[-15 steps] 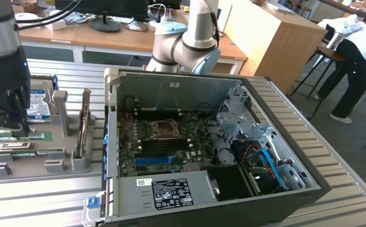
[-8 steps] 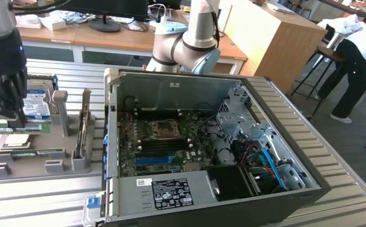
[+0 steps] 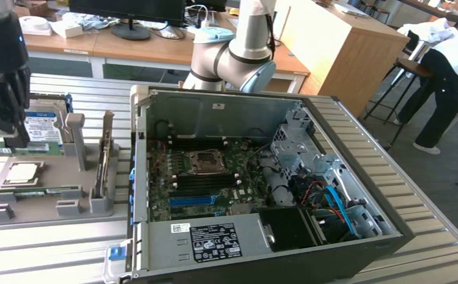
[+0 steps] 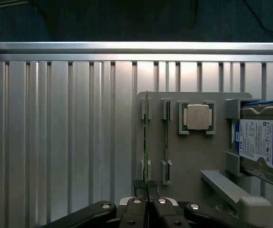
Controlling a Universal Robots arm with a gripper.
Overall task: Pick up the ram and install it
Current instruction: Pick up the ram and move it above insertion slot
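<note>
Closed end effector (image 4: pixel 147 205) pinching the thin green circuit-board ram stick (image 4: pixel 146 137) — standing edge-up, long axis running straight ahead.

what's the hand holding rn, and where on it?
The ram, pinched across its thin edge near the middle of its length; the stick is in the air above the grey tray's slot.
</note>
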